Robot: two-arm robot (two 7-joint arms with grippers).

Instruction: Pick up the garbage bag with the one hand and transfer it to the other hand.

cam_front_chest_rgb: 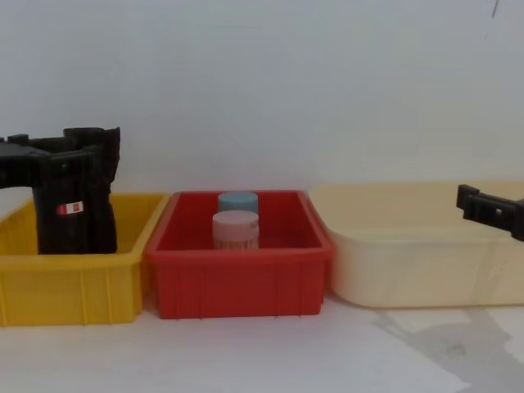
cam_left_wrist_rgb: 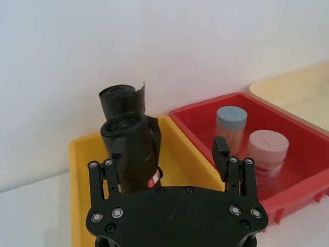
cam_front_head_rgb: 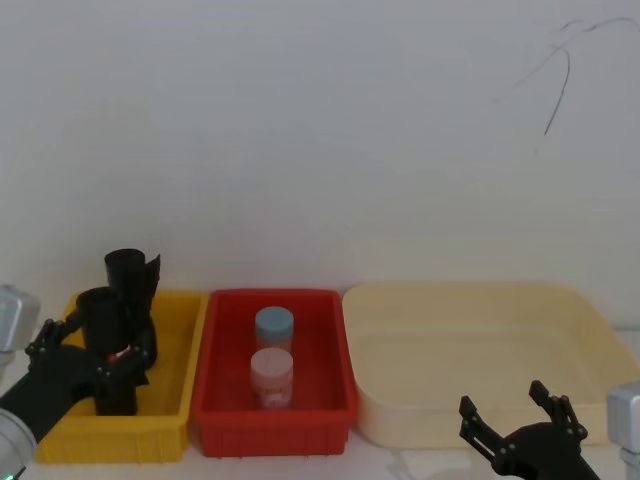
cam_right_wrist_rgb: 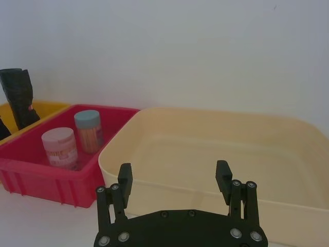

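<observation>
garbage bag [cam_left_wrist_rgb: 138,146] stood upright in yellow bin [cam_left_wrist_rgb: 77,170], left gripper [cam_left_wrist_rgb: 168,148] spread wide around it, nothing clamped, right gripper [cam_right_wrist_rgb: 175,177] held open by cream tub [cam_right_wrist_rgb: 216,128]

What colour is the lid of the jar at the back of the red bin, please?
Light blue; the lid shows best in the left wrist view.

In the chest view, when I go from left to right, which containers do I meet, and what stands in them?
Yellow bin with the garbage bag and another black roll → red bin with two jars → cream tub. The left gripper overlaps the bag and the right gripper the tub, so both are left out.
</observation>
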